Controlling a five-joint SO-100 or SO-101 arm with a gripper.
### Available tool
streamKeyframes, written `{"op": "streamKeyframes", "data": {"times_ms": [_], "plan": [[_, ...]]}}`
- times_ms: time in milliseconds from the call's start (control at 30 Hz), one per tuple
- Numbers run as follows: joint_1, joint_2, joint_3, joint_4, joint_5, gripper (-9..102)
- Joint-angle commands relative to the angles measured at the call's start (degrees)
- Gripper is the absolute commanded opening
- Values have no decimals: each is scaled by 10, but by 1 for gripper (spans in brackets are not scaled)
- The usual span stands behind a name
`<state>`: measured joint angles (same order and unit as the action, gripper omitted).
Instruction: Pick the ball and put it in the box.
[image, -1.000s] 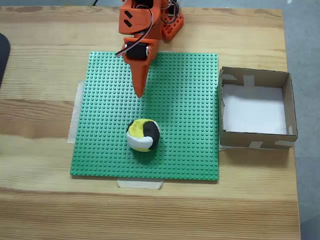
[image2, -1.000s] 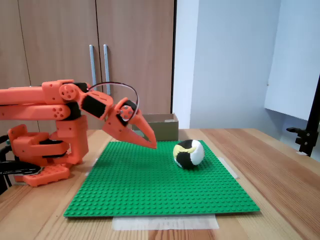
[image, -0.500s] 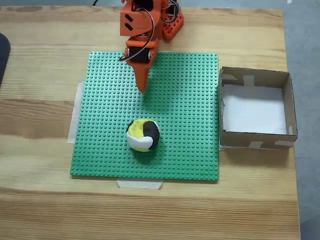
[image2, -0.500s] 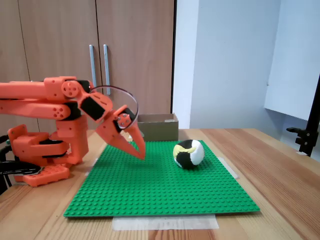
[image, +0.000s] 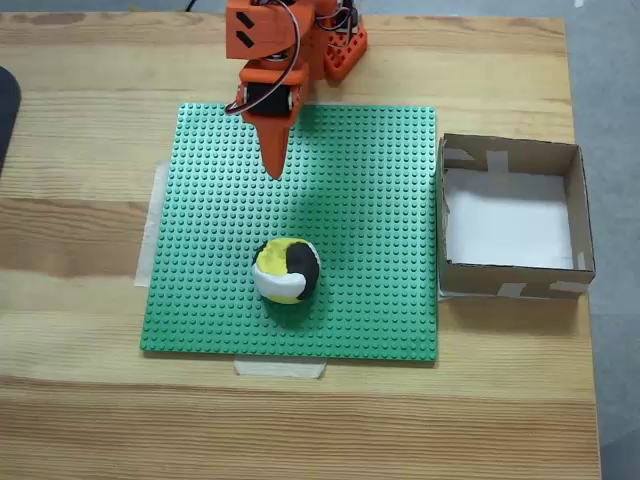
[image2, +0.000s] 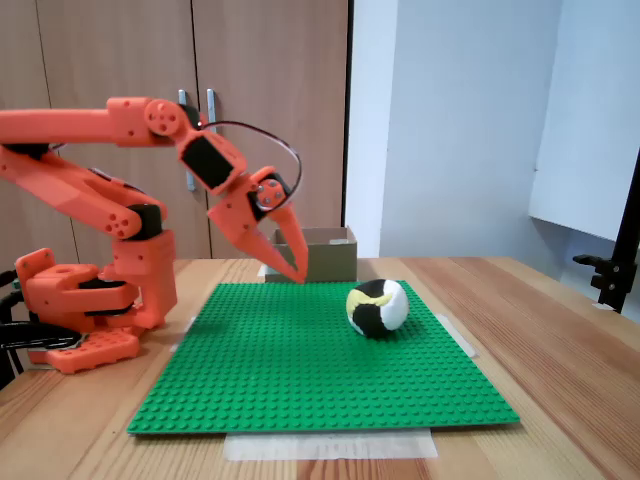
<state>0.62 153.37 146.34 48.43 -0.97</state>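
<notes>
**One reach to line up**

You are holding the gripper (image2: 287, 262) above the green mat (image: 380, 200), jaws shut in the side view, gripping nothing. The ball (image: 287, 270) is sitting on the mat, apart from the tips; the box (image: 578, 215) is waiting beside the mat. Open the jaws, centre over the ball, then descend.

From the side, the pincer (image2: 290, 268) hides part of the box (image2: 325, 255) at twelve o'clock. From above, the arm's base (image: 335, 40) is cut off at twelve, and the tabletop (image: 80, 100) runs off at nine.
</notes>
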Motion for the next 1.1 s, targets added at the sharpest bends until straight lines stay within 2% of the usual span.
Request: {"op": "streamKeyframes", "data": {"times_ms": [0,433,1067], "plan": [[4,-62,-86,16,8,-1],[-3,-274,-305,82,23,-1],[-20,-444,-467,134,26,-1]]}}
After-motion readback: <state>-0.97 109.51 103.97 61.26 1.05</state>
